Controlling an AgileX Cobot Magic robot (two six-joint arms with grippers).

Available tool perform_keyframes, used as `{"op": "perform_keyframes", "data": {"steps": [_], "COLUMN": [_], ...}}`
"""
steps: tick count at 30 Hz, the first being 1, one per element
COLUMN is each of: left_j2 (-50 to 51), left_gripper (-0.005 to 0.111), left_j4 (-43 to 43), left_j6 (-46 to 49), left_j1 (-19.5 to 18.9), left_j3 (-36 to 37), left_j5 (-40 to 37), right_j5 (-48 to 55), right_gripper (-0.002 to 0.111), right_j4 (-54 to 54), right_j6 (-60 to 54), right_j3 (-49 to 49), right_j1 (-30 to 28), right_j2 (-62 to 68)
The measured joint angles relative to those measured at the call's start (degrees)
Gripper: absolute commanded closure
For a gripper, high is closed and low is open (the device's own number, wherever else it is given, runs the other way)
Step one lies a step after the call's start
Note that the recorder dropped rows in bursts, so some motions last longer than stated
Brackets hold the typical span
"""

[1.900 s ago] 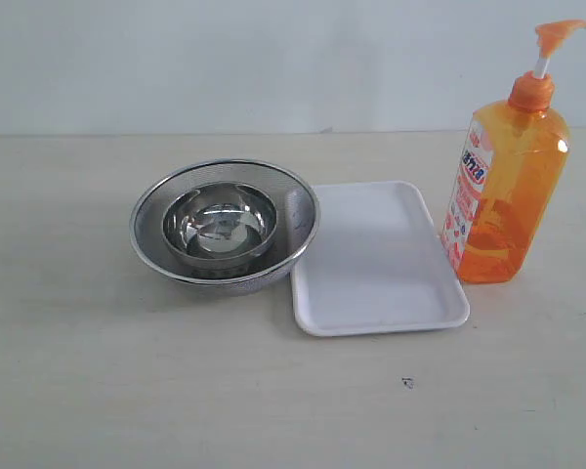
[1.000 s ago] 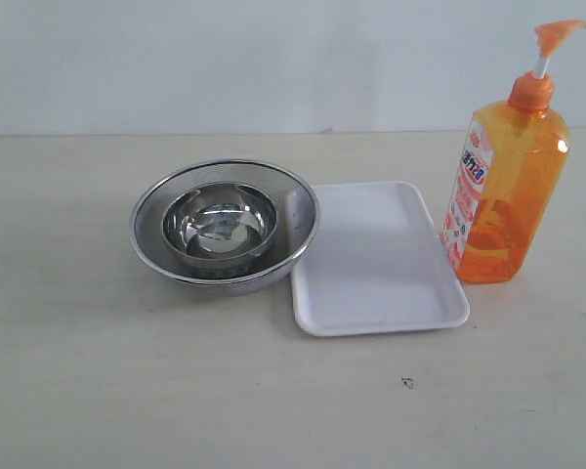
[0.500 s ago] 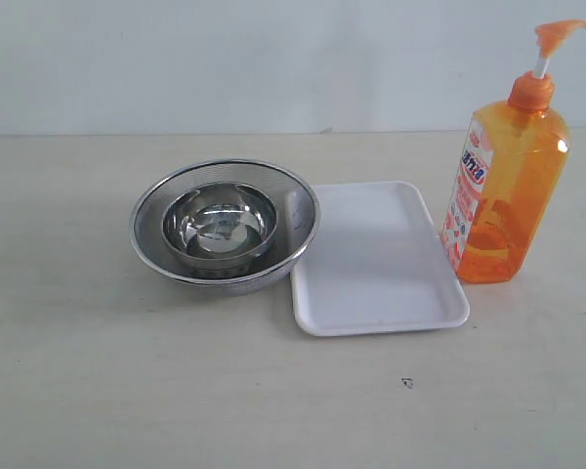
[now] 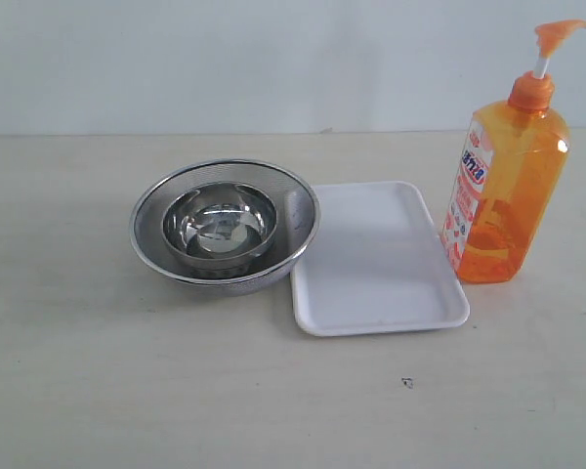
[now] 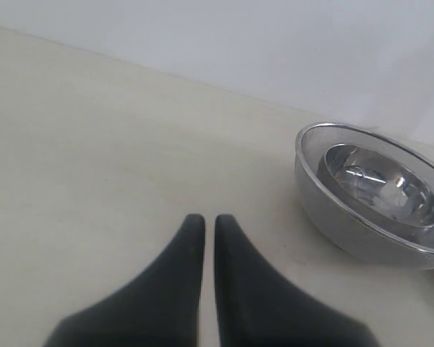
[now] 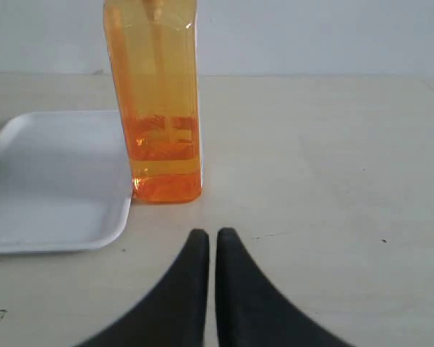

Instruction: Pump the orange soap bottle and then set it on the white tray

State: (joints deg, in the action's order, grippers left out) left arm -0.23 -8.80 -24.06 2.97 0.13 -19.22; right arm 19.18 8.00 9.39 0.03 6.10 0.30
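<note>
Pale table point(image 4: 98, 391) before a plain white wall, with bottle, tray and strainer set out.
The orange soap bottle point(image 4: 503, 195) stands upright at the right, on the table just beside the white tray point(image 4: 376, 259). Left of the tray sits a mesh strainer point(image 4: 295, 220) holding a steel bowl point(image 4: 220, 225). The left gripper point(image 5: 203, 220) and right gripper point(image 6: 208, 235) are clenched on nothing, the right one near the bottle.

Right wrist view: the orange soap bottle point(image 6: 161, 108) is cut off at its upper part, pump head out of frame, and the white tray point(image 6: 50, 181) runs past the edge. Left wrist view: the strainer point(image 5: 347, 224) is clipped at one side; my left hand point(image 5: 204, 219) blurs toward the border. Exterior view: the print on the label point(image 4: 471, 191) is too small to read.
</note>
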Motion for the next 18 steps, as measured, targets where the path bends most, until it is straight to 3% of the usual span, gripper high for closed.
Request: {"op": "perform_keyframes", "data": {"steps": [9, 18], "left_j2": [0.00, 0.00], "left_gripper": [0.102, 0.102], "left_j4": [2.64, 4.20], "left_j6": [-0.68, -1.74], "left_j1": [0.00, 0.00], "left_j3": [-6.49, -6.95], "left_j5": [2.71, 6.43], "right_j5": [0.00, 0.00], "right_gripper": [0.108, 0.108], "right_j4": [0.00, 0.00], "right_j6": [0.00, 0.00], "right_j3": [0.00, 0.00], "right_j1": [0.00, 0.00], "right_j2": [0.00, 0.00]}}
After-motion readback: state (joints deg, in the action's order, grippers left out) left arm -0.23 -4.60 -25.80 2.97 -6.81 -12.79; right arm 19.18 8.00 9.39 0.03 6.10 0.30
